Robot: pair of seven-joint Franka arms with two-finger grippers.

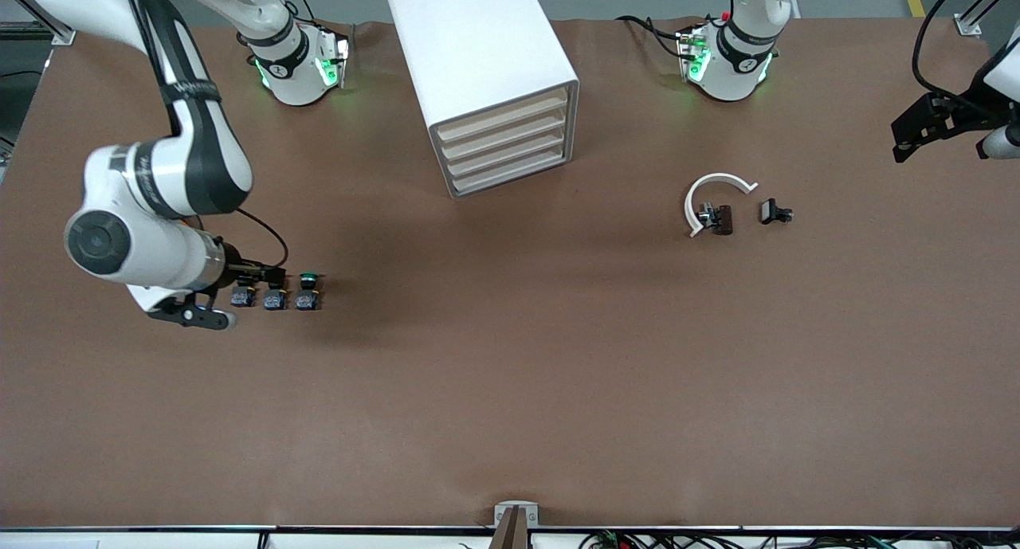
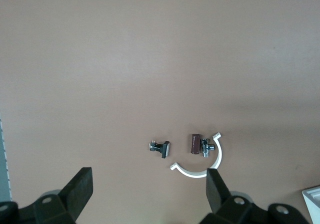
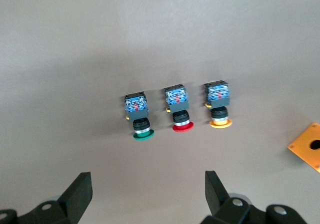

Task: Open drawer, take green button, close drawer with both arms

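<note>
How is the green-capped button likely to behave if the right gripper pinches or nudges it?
The green button lies on its side beneath the open right gripper; its round cap may roll or pivot. The boxy body looks rigid, probably pinchable. It seems small and light, likely sliding.

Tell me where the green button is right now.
The green button sits on the table toward the right arm's end, at the end of a row beside the red button, under the open right gripper.
</note>
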